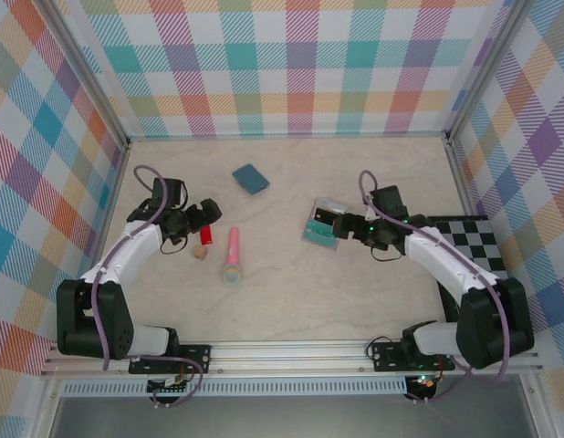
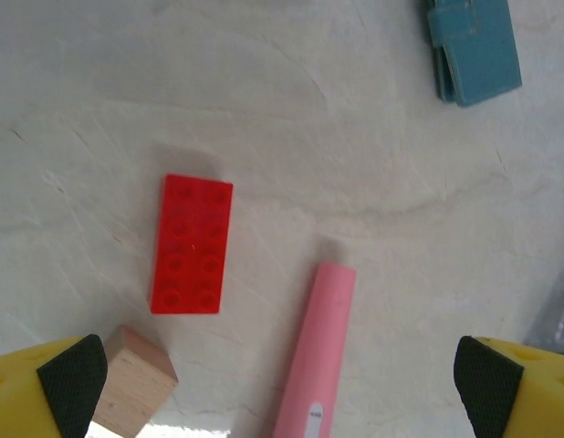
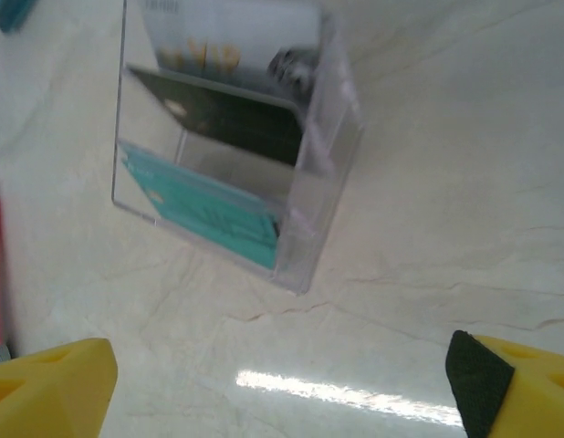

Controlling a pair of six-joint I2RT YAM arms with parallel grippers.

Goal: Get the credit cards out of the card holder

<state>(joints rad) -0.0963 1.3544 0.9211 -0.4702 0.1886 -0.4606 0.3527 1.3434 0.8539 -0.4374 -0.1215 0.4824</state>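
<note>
Right claw (image 1: 340, 225) (spread) faces cards (image 3: 236, 123).

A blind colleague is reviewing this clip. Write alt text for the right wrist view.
A clear plastic card holder sits on a pale marbled table, with a teal card, a black card and a pale printed card in its tiers. The right pincer is open, its yellow fingers at the bottom corners.

The card holder (image 3: 326, 169) is clear glossy plastic, and the credit cards (image 3: 209, 212) in it are smooth and slick. The table (image 3: 428, 228) is pale and marbled with a slight sheen. The red brick (image 2: 192, 245) is shiny studded plastic, the block (image 2: 131, 379) bare matt wood, the wallet (image 2: 478, 50) matt blue
</note>
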